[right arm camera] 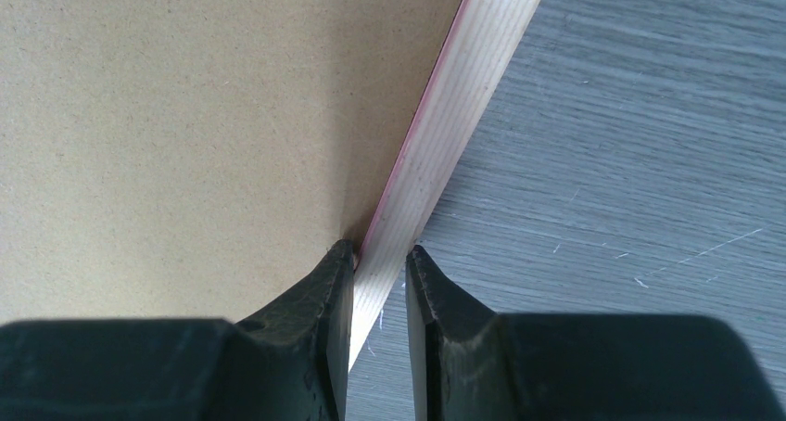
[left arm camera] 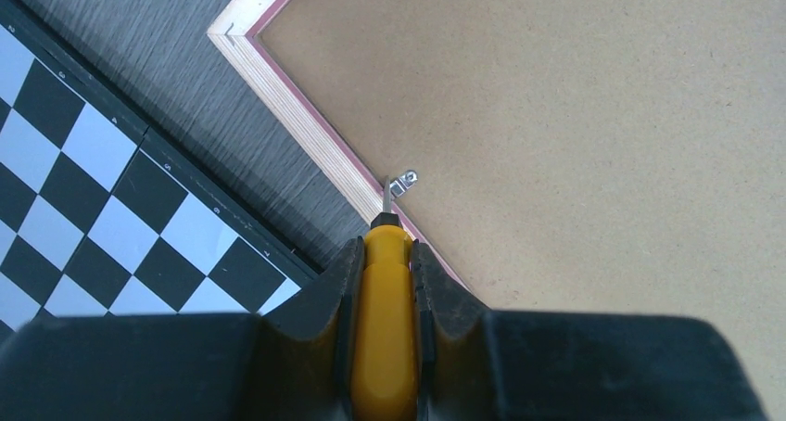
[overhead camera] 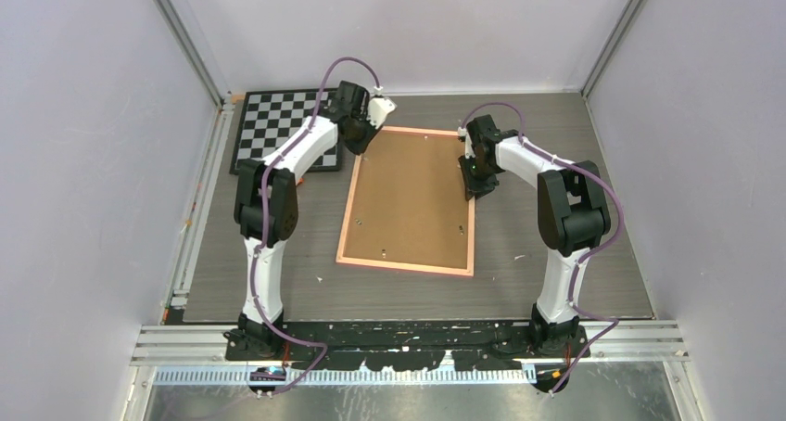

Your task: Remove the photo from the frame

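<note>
Top: frame [overhead camera: 408,198] back-up at tabletop [overhead camera: 556,254] centre, photo hidden beneath; left wrist: left gripper [left arm camera: 385,247] clamped on yellow screwdriver [left arm camera: 382,338], tip at metal clip [left arm camera: 402,181], best swivelled gently off the backboard [left arm camera: 602,115]; right wrist: right gripper [right arm camera: 380,254] pinches the right rail [right arm camera: 463,115], steadying.

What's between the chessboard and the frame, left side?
Bare grey table between the chessboard and the frame; the left wrist view shows it.

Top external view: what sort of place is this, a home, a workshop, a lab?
Probably a lab robot cell. Plain walls and aluminium rails box in a grey table, a left arm and right arm are bolted at its near edge, and the props are a back-up frame and a chessboard.
</note>
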Action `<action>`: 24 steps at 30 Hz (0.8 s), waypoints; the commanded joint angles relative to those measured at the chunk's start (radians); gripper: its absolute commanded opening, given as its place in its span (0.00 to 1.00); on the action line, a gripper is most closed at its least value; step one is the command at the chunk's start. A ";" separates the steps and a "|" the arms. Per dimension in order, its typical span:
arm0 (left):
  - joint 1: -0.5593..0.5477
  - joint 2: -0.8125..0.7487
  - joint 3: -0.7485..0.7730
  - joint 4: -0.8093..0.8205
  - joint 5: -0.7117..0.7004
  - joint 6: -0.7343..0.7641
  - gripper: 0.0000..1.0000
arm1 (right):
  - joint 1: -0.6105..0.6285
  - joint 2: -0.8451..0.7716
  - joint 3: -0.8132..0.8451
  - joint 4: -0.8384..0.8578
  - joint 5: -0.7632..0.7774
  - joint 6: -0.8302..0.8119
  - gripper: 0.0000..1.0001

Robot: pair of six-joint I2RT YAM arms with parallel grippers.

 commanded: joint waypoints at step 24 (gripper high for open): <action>-0.051 -0.053 -0.082 -0.074 0.114 -0.051 0.00 | 0.011 0.100 -0.042 0.047 0.008 -0.044 0.01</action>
